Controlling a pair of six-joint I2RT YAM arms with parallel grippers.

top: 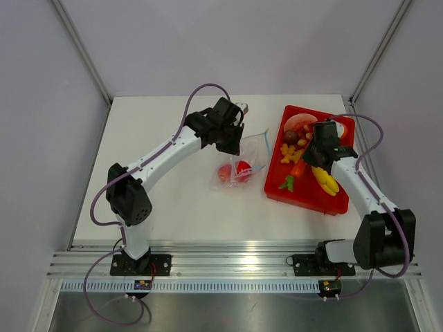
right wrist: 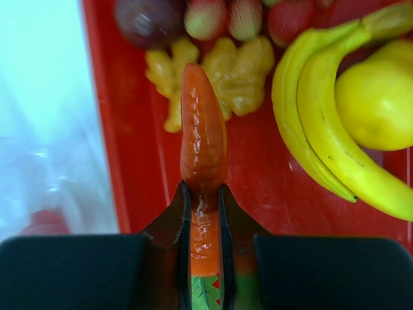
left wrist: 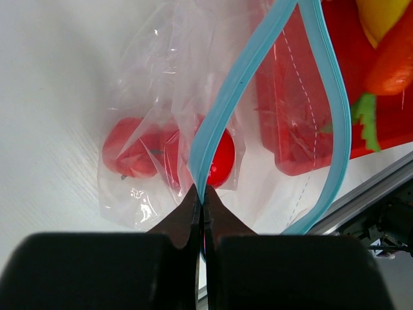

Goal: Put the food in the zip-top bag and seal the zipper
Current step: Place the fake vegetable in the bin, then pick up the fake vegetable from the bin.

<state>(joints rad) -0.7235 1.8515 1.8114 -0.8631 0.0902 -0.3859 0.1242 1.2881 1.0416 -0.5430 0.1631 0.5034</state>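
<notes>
White table (top: pixel 159 207), pale walls all round, and both arms are busy. The red tray (top: pixel 273 181) sits at the right. The zip-top bag (top: pixel 242 155) lies just beside its left edge, with 2 red fruits (top: pixel 232 173) already inside. The left gripper (left wrist: pixel 200 197) has its jaws pressed together on the blue zipper (left wrist: pixel 235 90), holding 1 lip so the mouth gapes toward the tray, a ready target, I'd say. Over the tray, the right gripper (right wrist: pixel 203 190) pinches an orange carrot (right wrist: pixel 202 123) around its middle, tip pointing forward, bananas (right wrist: pixel 310 110) alongside. The overhead view gives the layout but hides both grips. Each wrist view settles its own, and the left one shows the open zipper loop.
</notes>
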